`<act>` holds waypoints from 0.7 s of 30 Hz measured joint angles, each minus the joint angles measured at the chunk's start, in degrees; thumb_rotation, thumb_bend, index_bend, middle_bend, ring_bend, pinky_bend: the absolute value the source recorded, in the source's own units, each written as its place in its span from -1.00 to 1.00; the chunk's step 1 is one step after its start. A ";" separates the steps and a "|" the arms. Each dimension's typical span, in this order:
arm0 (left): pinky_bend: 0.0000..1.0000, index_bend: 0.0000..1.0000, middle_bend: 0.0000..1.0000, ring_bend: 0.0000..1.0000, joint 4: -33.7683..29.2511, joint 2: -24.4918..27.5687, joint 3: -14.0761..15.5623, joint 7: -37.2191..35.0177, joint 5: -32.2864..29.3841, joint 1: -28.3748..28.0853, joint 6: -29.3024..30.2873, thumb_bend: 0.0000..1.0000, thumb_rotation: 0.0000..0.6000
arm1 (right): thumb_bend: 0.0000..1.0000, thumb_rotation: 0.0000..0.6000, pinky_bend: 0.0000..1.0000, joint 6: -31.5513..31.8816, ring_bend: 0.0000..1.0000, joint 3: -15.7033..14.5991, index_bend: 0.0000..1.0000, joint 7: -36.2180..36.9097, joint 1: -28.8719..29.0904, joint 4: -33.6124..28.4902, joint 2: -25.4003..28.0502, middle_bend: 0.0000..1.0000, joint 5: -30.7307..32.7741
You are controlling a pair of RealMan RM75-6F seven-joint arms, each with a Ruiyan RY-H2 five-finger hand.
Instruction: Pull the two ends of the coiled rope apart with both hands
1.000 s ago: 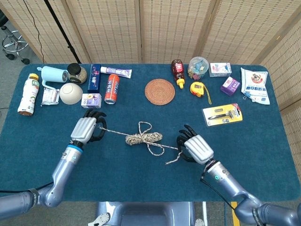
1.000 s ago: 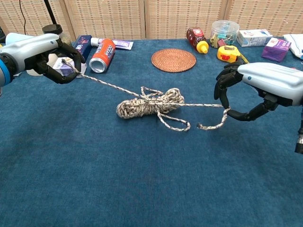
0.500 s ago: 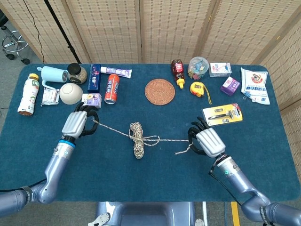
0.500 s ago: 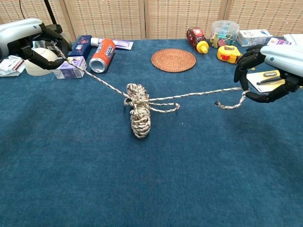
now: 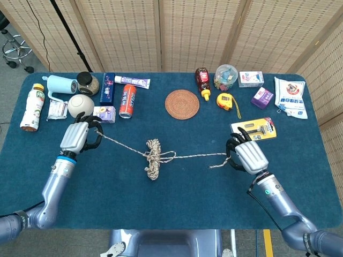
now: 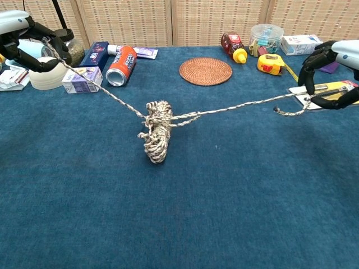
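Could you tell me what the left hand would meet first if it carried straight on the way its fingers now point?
Probably the white bowl: the left hand points up-table toward it, though depth is unclear.

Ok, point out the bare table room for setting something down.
Free: the blue cloth table's near strip, in front of the speckled coiled rope, between the left hand and right hand. Crowded: the far edge, from the white bowl to the white bag.

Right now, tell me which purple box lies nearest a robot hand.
The small purple box beside the white bowl, just by the left robot hand; the other purple box sits far back right.
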 measured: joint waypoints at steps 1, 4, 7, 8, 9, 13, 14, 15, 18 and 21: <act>-1.00 0.38 -0.43 -0.62 0.04 0.11 -0.03 -0.10 0.03 0.05 -0.01 0.00 1.00 | -0.03 1.00 -1.00 0.04 -0.62 0.04 0.37 0.00 -0.05 0.03 0.09 -0.25 0.07; -1.00 0.38 -0.43 -0.62 0.10 0.41 -0.07 -0.29 0.09 0.16 0.02 0.00 1.00 | -0.03 1.00 -1.00 0.18 -0.62 0.20 0.37 0.04 -0.27 0.17 0.46 -0.25 0.34; -1.00 0.38 -0.43 -0.62 0.13 0.80 -0.16 -0.48 0.11 0.28 0.09 0.00 1.00 | -0.03 1.00 -1.00 0.30 -0.62 0.36 0.37 0.04 -0.51 0.36 0.94 -0.24 0.65; -1.00 0.38 -0.43 -0.62 0.15 0.92 -0.19 -0.52 0.10 0.32 0.10 0.00 1.00 | -0.03 1.00 -1.00 0.34 -0.62 0.43 0.37 0.05 -0.60 0.45 1.14 -0.24 0.78; -1.00 0.38 -0.43 -0.62 0.15 1.04 -0.22 -0.59 0.08 0.35 0.09 0.00 1.00 | -0.02 1.00 -1.00 0.39 -0.62 0.52 0.37 0.09 -0.73 0.56 1.44 -0.24 0.98; -1.00 0.38 -0.43 -0.62 0.10 1.62 -0.27 -0.88 0.10 0.55 0.08 0.00 1.00 | -0.03 1.00 -1.00 0.59 -0.62 0.86 0.37 0.28 -1.25 1.15 2.38 -0.24 1.70; -1.00 0.38 -0.43 -0.62 0.09 1.70 -0.26 -0.90 0.14 0.58 0.08 0.00 1.00 | -0.03 1.00 -1.00 0.62 -0.62 0.93 0.37 0.33 -1.35 1.28 2.51 -0.24 1.82; -1.00 0.38 -0.43 -0.62 0.09 1.76 -0.24 -0.92 0.18 0.61 0.09 0.00 1.00 | -0.03 1.00 -1.00 0.64 -0.62 0.99 0.37 0.40 -1.43 1.37 2.61 -0.24 1.94; -1.00 0.38 -0.43 -0.62 0.14 1.93 -0.17 -1.01 0.28 0.68 0.08 0.00 1.00 | -0.03 1.00 -1.00 0.69 -0.62 1.16 0.37 0.57 -1.66 1.69 2.89 -0.24 2.33; -1.00 0.38 -0.43 -0.62 0.39 2.14 -0.08 -1.08 0.23 0.76 -0.08 0.00 1.00 | -0.03 1.00 -1.00 0.83 -0.62 1.42 0.37 0.99 -2.10 2.40 3.33 -0.24 2.94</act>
